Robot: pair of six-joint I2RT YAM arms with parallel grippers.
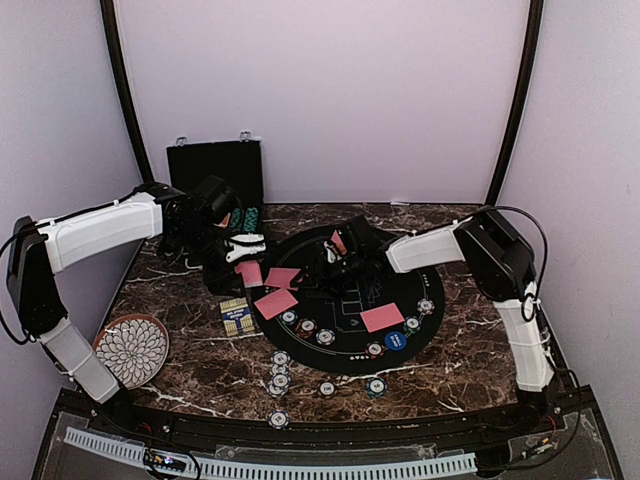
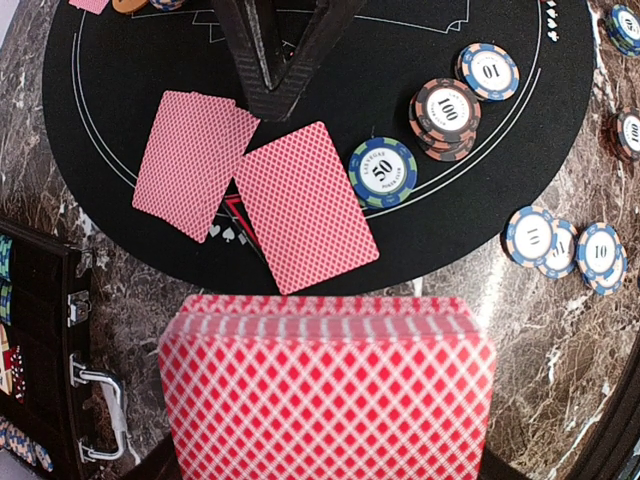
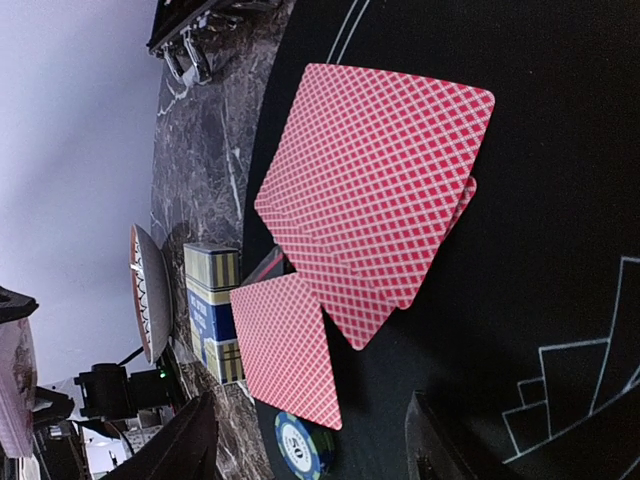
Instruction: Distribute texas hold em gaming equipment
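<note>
Red-backed deck of cards (image 2: 328, 395) is clamped tight in the left gripper (image 1: 243, 247) at the round mat's (image 1: 440, 290) left edge, while the right gripper (image 3: 310, 440) hangs fingers apart over 3 cards (image 3: 375, 190) lying on the mat.

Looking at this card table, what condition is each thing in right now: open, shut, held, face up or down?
left gripper: shut on the deck of cards, red backs up.
right gripper: open, empty, low over the black mat.
dealt cards: face down, overlapping at the mat's edge.
black case: open, lid upright.
poker chips: short stacks, lying flat.
flower-patterned plate: empty.
</note>
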